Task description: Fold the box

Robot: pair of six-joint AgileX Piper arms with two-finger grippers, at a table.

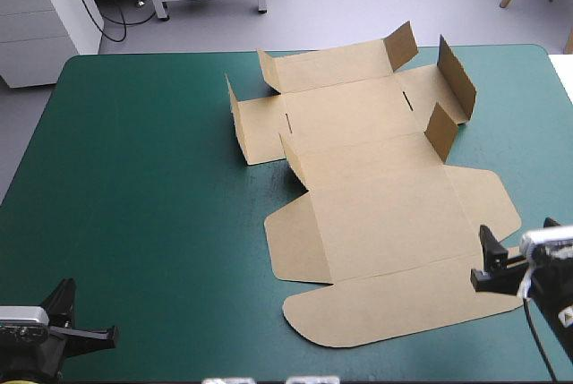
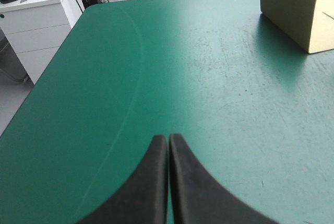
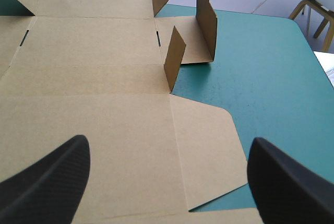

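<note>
The brown box [image 1: 376,196] lies unfolded on the teal-green surface [image 1: 134,178], right of centre, reaching from near the far edge almost to the near one. Most of the cut sheet rests flat. At its far end, short flaps [image 1: 457,77] stand upright on both sides of the panels, and a rounded-cornered panel [image 1: 394,308] lies flat closest to the robot.

The left end effector [image 2: 168,140] sits low at the surface's near left corner. Its black fingers [image 2: 156,182] are pressed together into one pointed arch over bare teal-green cover. From its wrist view the box is well apart, ahead and off to the right. Two raised brown walls show there.

The right end effector [image 3: 167,143] comes in at the near right, beside the sheet's right margin in the high view. Its fingers [image 3: 57,174] are spread wide with nothing gripped. In its own wrist view a flat side wing [image 3: 206,151] with a rounded corner lies ahead between the two fingers, and three of the upright flaps rise farther on. The fingertips do not touch the board.

Open teal-green cover separates the left arm from the box.
</note>
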